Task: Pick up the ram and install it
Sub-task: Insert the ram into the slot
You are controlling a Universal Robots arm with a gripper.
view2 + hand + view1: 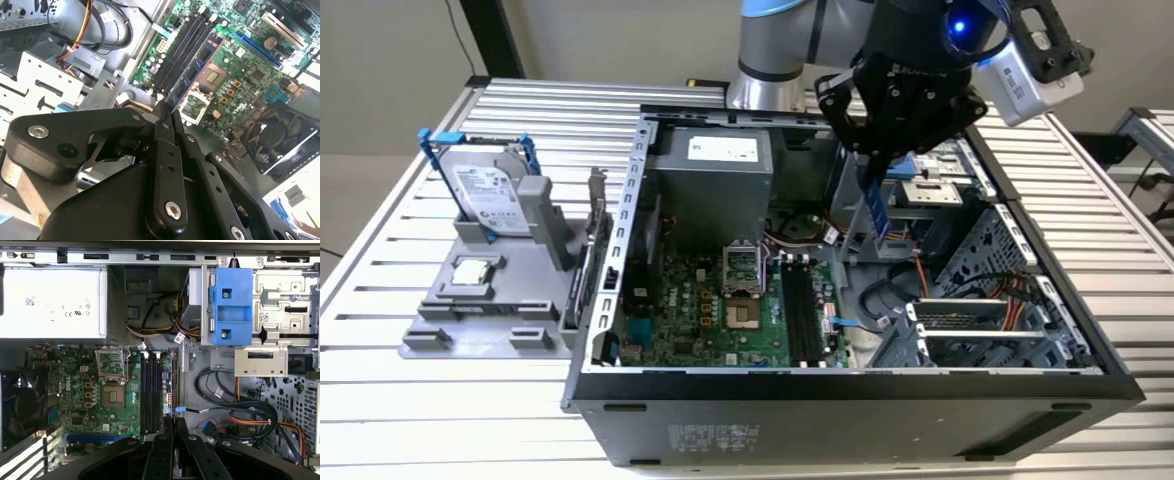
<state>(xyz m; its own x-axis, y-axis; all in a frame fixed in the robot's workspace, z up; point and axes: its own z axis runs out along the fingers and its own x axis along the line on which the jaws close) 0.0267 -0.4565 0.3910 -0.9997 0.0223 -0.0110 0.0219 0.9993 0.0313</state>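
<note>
The ram (pixel 874 205) hangs on edge from the gripper (pixel 870 150), which is clamped tight on one end of the stick. Beneath the gripper sits the open computer case (pixel 854 400), with the ram's free end pointing sideways, along the direction of the black memory slots (pixel 150 390) on the green motherboard (pixel 694 310). The tabletop (pixel 454 420) lies below.

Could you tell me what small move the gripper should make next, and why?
Probably ease down a little: the gripper is shut on the long, thin ram board with dark chips, held on edge above the green motherboard, roughly parallel to the empty black memory slots and not yet in one.
</note>
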